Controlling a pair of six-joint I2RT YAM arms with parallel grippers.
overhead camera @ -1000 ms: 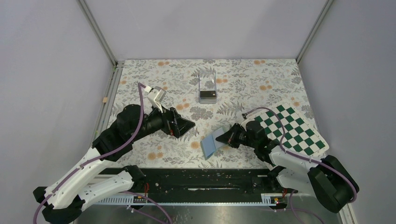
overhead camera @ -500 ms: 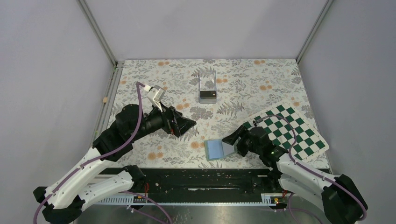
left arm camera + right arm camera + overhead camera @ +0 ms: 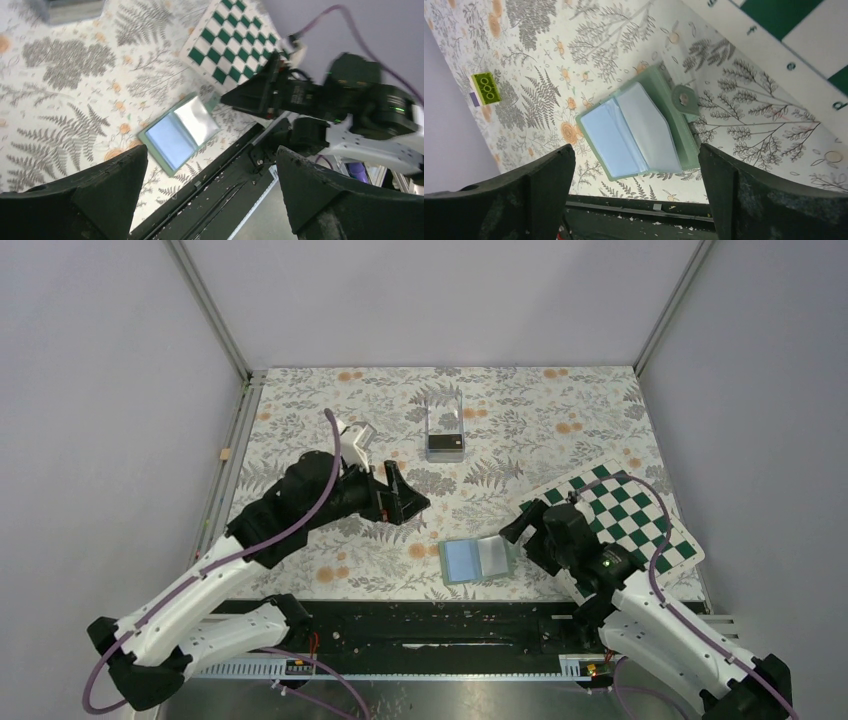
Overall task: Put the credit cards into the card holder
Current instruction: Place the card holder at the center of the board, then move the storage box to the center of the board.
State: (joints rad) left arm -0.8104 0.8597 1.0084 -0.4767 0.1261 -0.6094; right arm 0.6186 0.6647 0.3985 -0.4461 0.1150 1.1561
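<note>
Wallet lies open at the near edge, pockets up, probably ready for loading. Right claw open and empty just beside it; left claw open too. Cards sit well apart in the clear box.

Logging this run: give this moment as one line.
card holder: lying open | right gripper: open above it, empty | left gripper: open, empty | credit cards: in clear box
</note>
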